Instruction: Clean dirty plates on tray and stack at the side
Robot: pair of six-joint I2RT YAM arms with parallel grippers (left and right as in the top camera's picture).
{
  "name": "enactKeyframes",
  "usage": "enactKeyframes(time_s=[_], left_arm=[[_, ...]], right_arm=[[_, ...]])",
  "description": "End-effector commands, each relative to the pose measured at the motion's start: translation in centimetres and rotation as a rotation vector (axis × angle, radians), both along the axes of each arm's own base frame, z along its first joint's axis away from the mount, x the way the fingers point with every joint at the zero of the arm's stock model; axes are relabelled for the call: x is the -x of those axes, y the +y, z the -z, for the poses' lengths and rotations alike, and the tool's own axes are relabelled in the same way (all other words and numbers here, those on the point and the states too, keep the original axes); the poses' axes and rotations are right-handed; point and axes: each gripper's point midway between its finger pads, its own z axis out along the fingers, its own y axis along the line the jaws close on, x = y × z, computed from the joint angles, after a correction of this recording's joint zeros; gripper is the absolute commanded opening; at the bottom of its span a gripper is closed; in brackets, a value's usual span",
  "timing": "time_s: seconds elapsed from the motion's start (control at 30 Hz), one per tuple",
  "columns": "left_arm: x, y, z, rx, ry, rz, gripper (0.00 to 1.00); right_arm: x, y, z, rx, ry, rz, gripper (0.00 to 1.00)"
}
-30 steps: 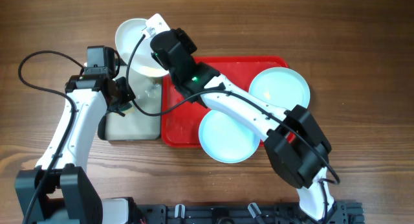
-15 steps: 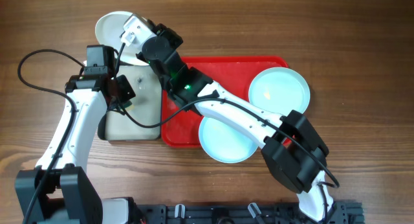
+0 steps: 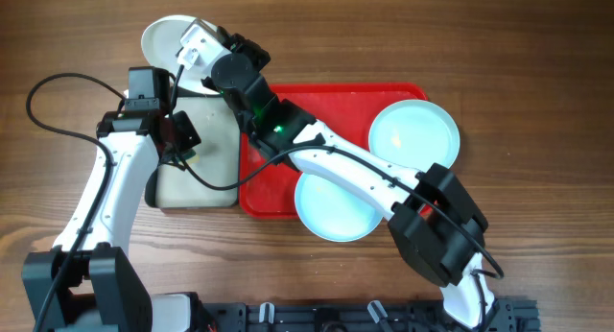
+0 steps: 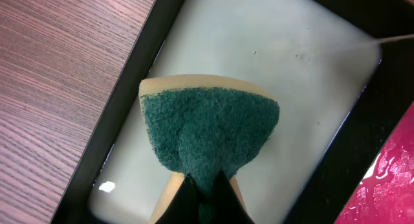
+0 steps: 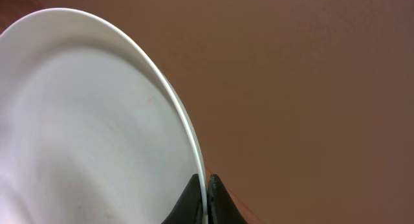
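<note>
My right gripper point(image 3: 197, 56) is shut on the rim of the white plate point(image 3: 163, 41) and holds it over the wood at the far left, beyond the cream tray; the rim point(image 5: 187, 130) sits pinched between my fingers point(image 5: 193, 198). Two pale blue plates rest on the red tray point(image 3: 331, 106): one at its right end point(image 3: 414, 132), one at its front edge point(image 3: 336, 205). My left gripper point(image 4: 206, 191) is shut on the teal and yellow sponge point(image 4: 210, 130) above the cream tray point(image 4: 272, 62).
The black-rimmed cream tray point(image 3: 197, 169) holds soapy water beside the red tray's left edge. My left arm point(image 3: 106, 188) runs along the table's left side with a black cable loop point(image 3: 43, 106). My right arm point(image 3: 365, 169) crosses the red tray.
My right gripper has carried the white plate from above the cream tray a little up and left, over the wood at the far left. It has held still for the last half second. The left arm barely moved.
</note>
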Motion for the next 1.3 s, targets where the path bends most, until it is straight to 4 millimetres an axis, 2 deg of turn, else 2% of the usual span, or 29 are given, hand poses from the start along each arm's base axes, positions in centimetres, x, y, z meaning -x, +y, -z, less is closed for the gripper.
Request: enactKeyframes(time_s=[0.0,0.23,0.3,0.43,0.47,0.5,0.53,0.6,0.63,0.7,0.8,0.87,0.93,1.07,1.13,1.27], left_arm=[[0.0,0.3,0.0,-0.010,-0.007,-0.016,0.04],[0.0,0.3,0.0,-0.010,-0.007,-0.016,0.04],[0.0,0.3,0.0,-0.010,-0.006,-0.016,0.04],[0.0,0.3,0.0,-0.011,-0.007,-0.017,0.04],[0.0,0.3,0.0,-0.010,-0.007,-0.016,0.04],[0.0,0.3,0.0,-0.010,-0.006,-0.017,0.04],[0.0,0.3,0.0,-0.010,-0.006,-0.017,0.04],[0.0,0.3,0.0,-0.011,-0.007,-0.017,0.04],[0.0,0.3,0.0,-0.010,-0.007,-0.016,0.04],[0.0,0.3,0.0,-0.010,-0.009,-0.016,0.04],[-0.1,0.3,0.0,-0.011,-0.009,-0.017,0.04],[-0.1,0.3,0.0,-0.010,-0.009,-0.016,0.04],[0.0,0.3,0.0,-0.010,-0.009,-0.016,0.04],[-0.1,0.3,0.0,-0.010,-0.009,-0.016,0.04],[-0.1,0.3,0.0,-0.010,-0.009,-0.016,0.04],[-0.1,0.3,0.0,-0.010,-0.010,-0.016,0.04]], right_arm=[[0.5,-0.2,-3.8,-0.041,-0.055,0.002,0.04],[0.5,-0.2,-3.6,-0.050,-0.047,0.004,0.05],[0.1,-1.0,-4.2,-0.052,-0.073,0.054,0.04],[-0.1,-1.4,-4.6,-0.019,-0.098,0.073,0.04],[0.0,-1.4,-4.5,-0.092,-0.070,0.079,0.04],[0.2,-0.9,-4.2,-0.063,-0.068,0.055,0.04],[0.2,-1.2,-4.2,0.007,-0.094,0.064,0.04],[-0.2,-2.4,-4.8,-0.077,-0.089,0.145,0.04],[-0.1,-2.3,-4.4,-0.124,-0.058,0.146,0.04],[0.3,-1.6,-3.0,-0.096,-0.011,0.111,0.04],[-0.2,-3.1,-2.6,-0.159,0.019,0.197,0.04],[0.0,-2.9,-1.5,-0.160,0.063,0.189,0.04],[0.2,-3.2,-0.2,-0.163,0.116,0.205,0.04],[0.1,-3.4,2.7,-0.312,0.301,0.194,0.04],[-0.5,-4.2,3.4,-0.364,0.363,0.199,0.04],[-1.7,-8.0,5.0,-0.486,0.576,0.231,0.04]])
